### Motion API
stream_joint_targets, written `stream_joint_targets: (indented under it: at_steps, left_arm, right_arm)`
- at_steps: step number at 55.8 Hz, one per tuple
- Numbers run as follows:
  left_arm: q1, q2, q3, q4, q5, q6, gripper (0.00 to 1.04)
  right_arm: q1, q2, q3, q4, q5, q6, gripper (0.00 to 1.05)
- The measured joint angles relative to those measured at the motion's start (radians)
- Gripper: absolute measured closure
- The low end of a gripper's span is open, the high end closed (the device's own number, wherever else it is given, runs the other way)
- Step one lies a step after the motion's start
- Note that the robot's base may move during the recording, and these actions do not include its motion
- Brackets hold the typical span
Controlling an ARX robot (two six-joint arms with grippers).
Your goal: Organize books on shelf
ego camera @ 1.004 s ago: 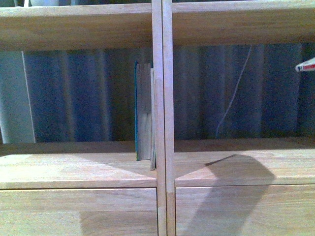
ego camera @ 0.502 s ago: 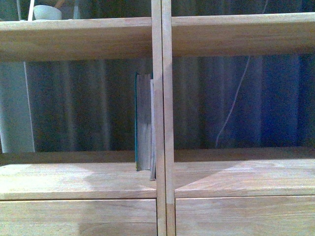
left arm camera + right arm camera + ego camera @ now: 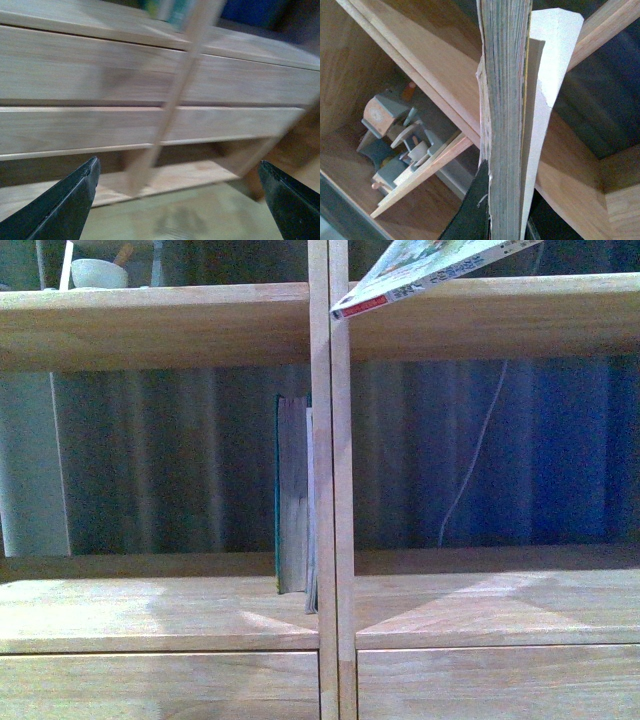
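Front view: cream paperback (image 3: 425, 268) at top right of frame, tilted. Its red-marked spine end points down-left and sits over the right-hand post of the center divider (image 3: 330, 440), overlapping the front edge of the upper board. Cannot tell if it touches the board. It is not in any compartment.

The pale wood shelf (image 3: 150, 610) fills the frame. In the left column's middle compartment the teal book (image 3: 290, 495) stands upright, page edges facing out. A thinner book (image 3: 311, 510) stands between it and the divider, pressed close to both. The right column's middle compartment holds no books. A white cable (image 3: 475, 450) hangs behind it in front of a dark blue curtain (image 3: 560, 450). A bowl (image 3: 98, 272) sits on the upper board at top left.

Right wrist view: right gripper (image 3: 505, 225) is clamped on the paperback (image 3: 507, 100), with a dark finger on each side of the page block. The white cover flares away from the pages. Small grey and wooden objects (image 3: 395, 145) lie on a shelf board beyond.

Left wrist view, blurred: left gripper (image 3: 177, 200) is spread wide with nothing between its fingers (image 3: 65, 205). It is low, facing the drawer fronts (image 3: 75, 65).
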Motion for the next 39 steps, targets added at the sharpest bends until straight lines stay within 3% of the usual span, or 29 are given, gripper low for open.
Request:
stream_joint_targets:
  at_steps: [1, 3, 20, 32, 39]
  left_arm:
    - [0.002, 0.048, 0.016, 0.044, 0.073, -0.017, 0.07]
    - [0.005, 0.121, 0.048, 0.120, 0.126, -0.045, 0.07]
    - [0.048, 0.581, 0.398, 0.494, 0.125, -0.248, 0.07]
    - [-0.080, 0.768, 0.604, 0.714, 0.174, -0.650, 0.07]
    - [-0.170, 0.809, 0.634, 0.850, 0.116, -0.935, 0.07]
  right_arm:
    - [-0.006, -0.001, 0.000, -0.001, -0.003, 0.000, 0.97]
    - [-0.016, -0.003, 0.000, -0.001, -0.004, 0.002, 0.97]
    - [-0.056, -0.028, 0.000, -0.004, -0.008, 0.012, 0.97]
    - [0.014, 0.017, 0.030, 0.026, 0.002, 0.013, 0.97]
    - [0.041, 0.048, 0.061, 0.048, 0.002, 0.023, 0.97]
